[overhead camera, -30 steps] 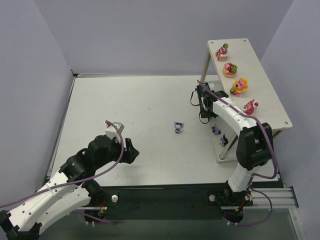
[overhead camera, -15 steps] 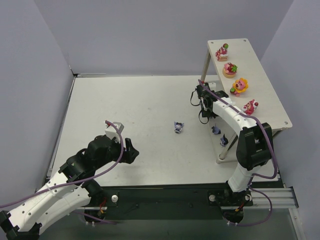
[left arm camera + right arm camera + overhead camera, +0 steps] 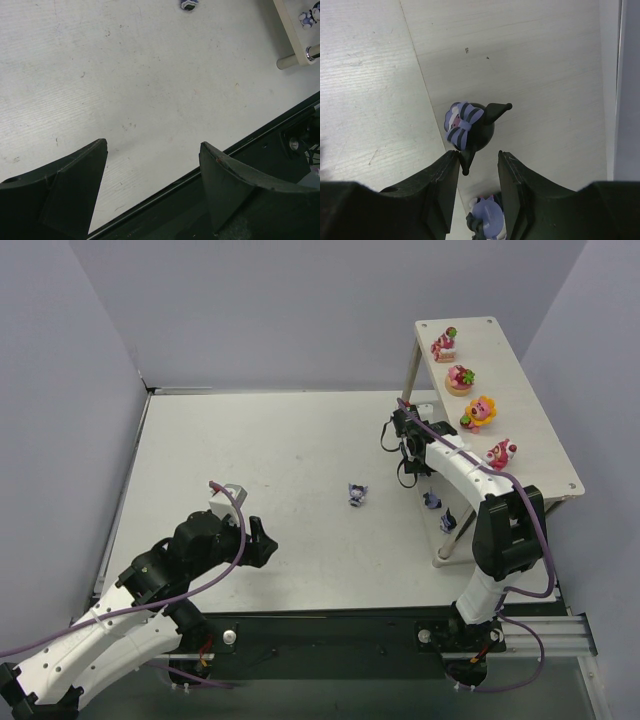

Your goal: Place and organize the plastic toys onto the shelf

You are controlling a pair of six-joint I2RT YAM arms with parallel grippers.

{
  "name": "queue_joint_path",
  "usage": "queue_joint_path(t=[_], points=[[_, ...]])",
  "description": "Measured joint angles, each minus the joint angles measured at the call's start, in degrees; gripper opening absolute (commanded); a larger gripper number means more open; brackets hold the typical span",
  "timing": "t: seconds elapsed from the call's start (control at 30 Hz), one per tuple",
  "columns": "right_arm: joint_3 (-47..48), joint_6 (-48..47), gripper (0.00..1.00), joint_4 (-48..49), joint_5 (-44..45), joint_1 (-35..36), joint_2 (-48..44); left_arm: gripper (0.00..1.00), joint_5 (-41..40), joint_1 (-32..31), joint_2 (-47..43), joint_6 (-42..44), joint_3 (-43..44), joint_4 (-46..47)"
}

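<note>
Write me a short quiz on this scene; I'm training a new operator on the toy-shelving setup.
1. How many bright pink-and-orange plastic cake toys stand on the top board of the off-white shelf? A two, B four, C six.
2. True or false: the left gripper holds a toy.
3. What small thing lies on the open white tabletop between the two arms?
Key: 1 B; 2 false; 3 a dark blue-purple plastic figurine.
</note>
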Motion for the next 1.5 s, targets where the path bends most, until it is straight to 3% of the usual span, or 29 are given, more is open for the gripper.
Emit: queue_joint_path(t=[1.0,1.5], points=[[-2.19,0.35,0.37,0.55,4.94,1.01,-1.4,0.84,0.0,0.0,0.0,0.0,-0.02,0.0],[-2.21,0.35,0.54,0.5,5.03,5.81,-8.11,0.84,0.0,0.0,-0.37,0.0,-0.17,-0.02]])
